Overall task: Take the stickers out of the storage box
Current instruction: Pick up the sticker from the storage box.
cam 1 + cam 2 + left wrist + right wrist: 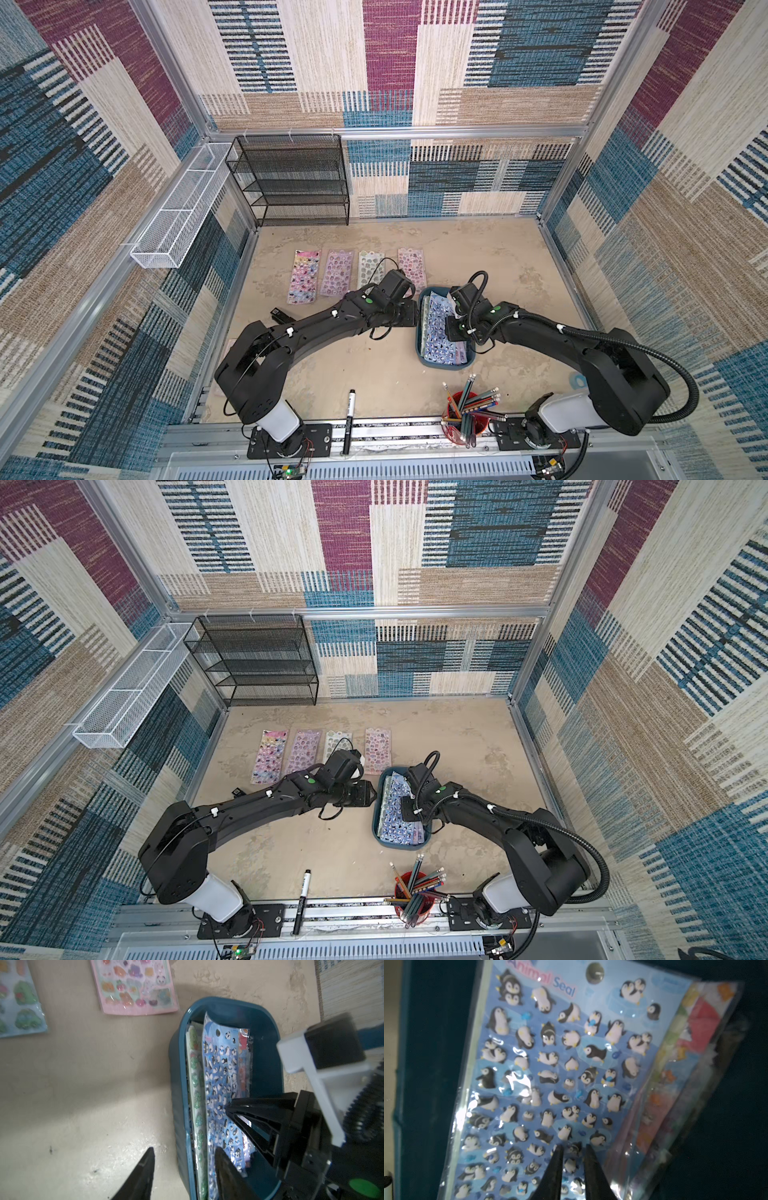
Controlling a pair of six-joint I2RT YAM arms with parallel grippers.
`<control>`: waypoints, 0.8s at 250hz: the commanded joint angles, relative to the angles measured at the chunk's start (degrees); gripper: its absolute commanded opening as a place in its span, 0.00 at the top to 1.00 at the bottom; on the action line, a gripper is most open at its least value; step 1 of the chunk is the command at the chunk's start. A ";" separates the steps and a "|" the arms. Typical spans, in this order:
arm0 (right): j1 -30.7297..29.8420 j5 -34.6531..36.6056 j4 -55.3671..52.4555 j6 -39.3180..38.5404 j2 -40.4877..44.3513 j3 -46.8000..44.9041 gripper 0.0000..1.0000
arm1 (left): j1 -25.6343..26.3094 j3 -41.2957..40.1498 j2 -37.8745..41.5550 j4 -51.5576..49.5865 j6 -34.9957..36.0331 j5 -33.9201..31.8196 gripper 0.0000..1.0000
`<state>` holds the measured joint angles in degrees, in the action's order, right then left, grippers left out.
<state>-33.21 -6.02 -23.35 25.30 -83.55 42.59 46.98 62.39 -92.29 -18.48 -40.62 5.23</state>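
Box: the teal tub (178, 1084) sits on the table (498, 257), right of centre, between the two grippers.
Stickers (220, 1076): a stack lies in the box, with a blue penguin sheet (550, 1064) on top.
Row of four sheets (337, 272): flat on the table, beyond the left arm.
Left gripper (184, 1149): fingers spread, one outside the box wall, the other over the stack.
Right gripper (574, 1146): fingers nearly together, tips on the penguin sheet; cannot tell whether they pinch it.

Glossy film-wrapped stickers (546, 1068); smooth plastic storage box (266, 1028)
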 commanded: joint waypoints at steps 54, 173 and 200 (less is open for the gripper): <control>-0.10 -6.57 7.39 3.71 -3.23 -4.45 0.79 | 1.53 -0.46 -0.19 0.29 -4.08 -3.03 0.53; -0.10 -4.75 8.47 4.52 -2.86 -6.68 0.79 | 1.80 6.69 -0.96 -2.99 -1.71 -3.37 0.59; -0.10 -4.26 8.30 4.44 -2.24 -7.27 0.79 | 2.62 7.08 -3.19 -2.47 -2.71 -2.64 0.58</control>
<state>-33.17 -12.27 -5.89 29.45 -85.52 36.60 48.90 68.69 -93.78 -20.91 -43.07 0.86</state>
